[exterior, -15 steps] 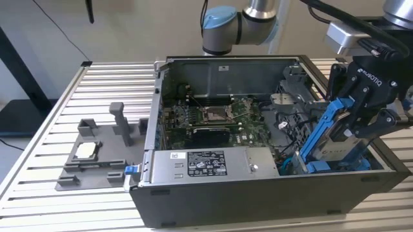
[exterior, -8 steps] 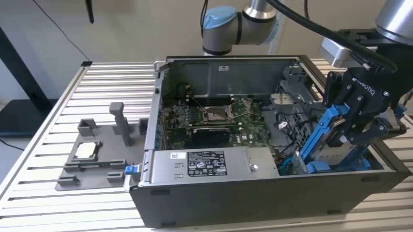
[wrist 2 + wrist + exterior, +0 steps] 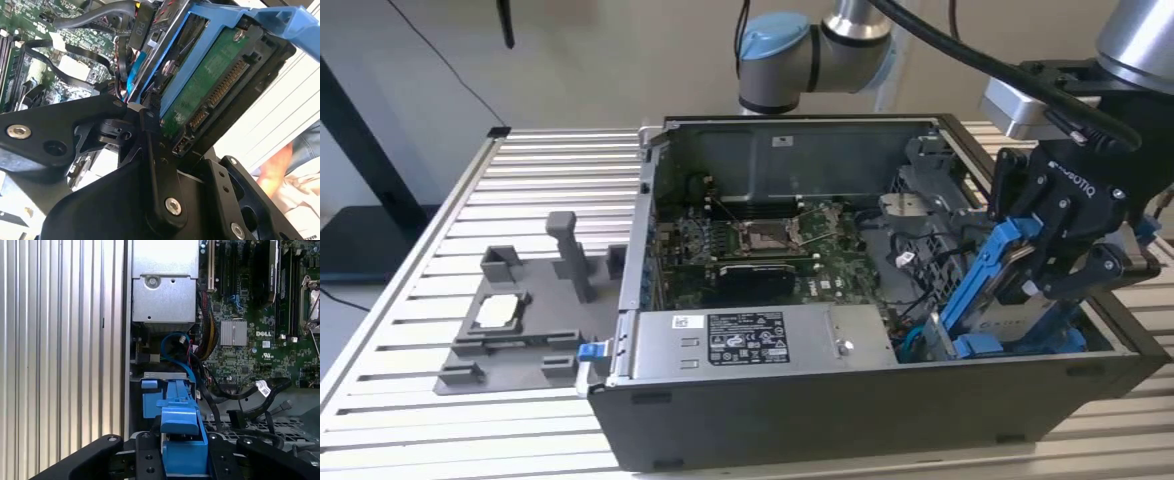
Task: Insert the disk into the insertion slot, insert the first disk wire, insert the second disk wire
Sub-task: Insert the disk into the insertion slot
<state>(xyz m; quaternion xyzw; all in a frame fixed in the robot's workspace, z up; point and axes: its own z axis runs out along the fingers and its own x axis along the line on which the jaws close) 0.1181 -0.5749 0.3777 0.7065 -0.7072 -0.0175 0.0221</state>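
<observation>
**Disk held upright at the drive bay**

We find the end effector (image 3: pixel 1047 265) pinching the disk (image 3: pixel 987 290) by its sides, inside the case (image 3: pixel 854 400) at its near corner on the exterior view's right. We judge the upright pose lines it up with the insertion slot (image 3: pixel 150 399). The disk sits in a blue carrier (image 3: pixel 182 440), green board (image 3: pixel 207 90) and connectors exposed

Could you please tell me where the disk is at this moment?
The disk is at the exterior view's right, held on edge in the jaws of the gripper inside the open computer case, to the right of the motherboard.
</observation>
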